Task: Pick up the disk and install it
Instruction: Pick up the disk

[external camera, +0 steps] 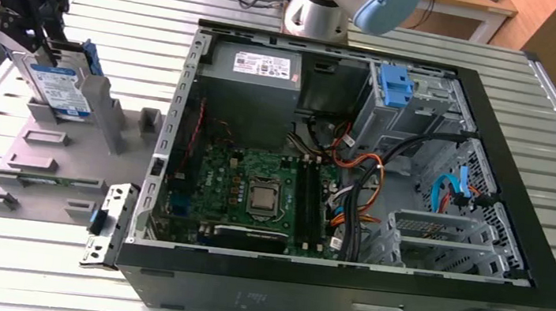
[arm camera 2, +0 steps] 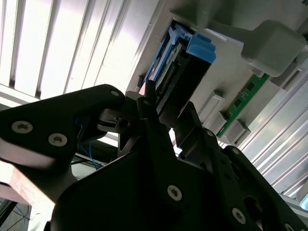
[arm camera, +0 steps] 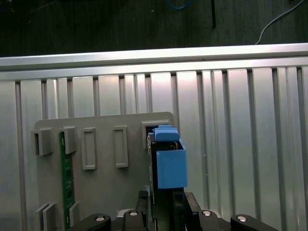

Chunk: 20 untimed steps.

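The disk [external camera: 61, 89] stands on edge in a slot of the grey holder plate [external camera: 54, 168], at the exterior view's left, with its blue-and-white label facing out. Blue carrier rails run along its edges. My gripper [external camera: 48, 54] comes down on its upper end, and its black fingers [arm camera 2: 147, 103] flank the drive's broad faces. In the second wrist view the disk [arm camera 2: 185, 72] runs away from the fingers, and in the first wrist view the blue rail end [arm camera: 169, 166] sits between them. The gripper [arm camera: 162, 204] looks shut on the disk.
The open computer case [external camera: 527, 202] lies to the holder's right, with a motherboard [external camera: 252, 188], a grey power supply [external camera: 257, 65], cables, and a blue bracket [external camera: 395, 86] in the drive bay. A green memory stick [arm camera: 66, 178] sits in the holder. The arm's base [external camera: 323, 6] stands behind the case.
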Tool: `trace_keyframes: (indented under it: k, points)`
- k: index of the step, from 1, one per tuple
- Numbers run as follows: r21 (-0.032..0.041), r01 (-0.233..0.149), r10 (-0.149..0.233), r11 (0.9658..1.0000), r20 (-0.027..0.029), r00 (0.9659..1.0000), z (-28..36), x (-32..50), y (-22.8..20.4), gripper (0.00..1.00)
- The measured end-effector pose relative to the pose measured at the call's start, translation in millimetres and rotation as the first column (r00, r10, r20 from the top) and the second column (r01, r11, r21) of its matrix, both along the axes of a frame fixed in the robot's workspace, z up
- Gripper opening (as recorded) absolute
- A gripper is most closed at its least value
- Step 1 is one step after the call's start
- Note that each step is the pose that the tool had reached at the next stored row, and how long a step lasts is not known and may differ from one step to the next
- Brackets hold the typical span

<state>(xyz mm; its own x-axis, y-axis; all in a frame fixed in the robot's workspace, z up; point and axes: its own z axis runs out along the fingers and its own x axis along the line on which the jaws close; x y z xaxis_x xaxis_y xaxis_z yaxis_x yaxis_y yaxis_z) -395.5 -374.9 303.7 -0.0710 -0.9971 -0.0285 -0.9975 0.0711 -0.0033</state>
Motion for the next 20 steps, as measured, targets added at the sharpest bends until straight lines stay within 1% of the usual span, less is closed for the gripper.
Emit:
trace_keyframes:
  k: [5,8,9,15,20]
  points:
    - [0.0001,0.000,0.000,1.0000,0.0000,1.0000,0.1,0.0,0.0,0.42]
    - [0.0056,-0.002,0.002,1.0000,-0.0003,1.0000,0.2,-0.2,0.0,0.42]
    - [0.0062,-0.002,0.002,1.0000,-0.0002,1.0000,0.1,-0.5,0.1,0.42]
    - [0.0063,-0.002,0.002,1.0000,-0.0001,1.0000,-0.2,-4.9,0.4,0.42]
    - [0.0064,-0.002,0.002,1.0000,-0.0001,1.0000,-0.2,-5.8,0.4,0.42]
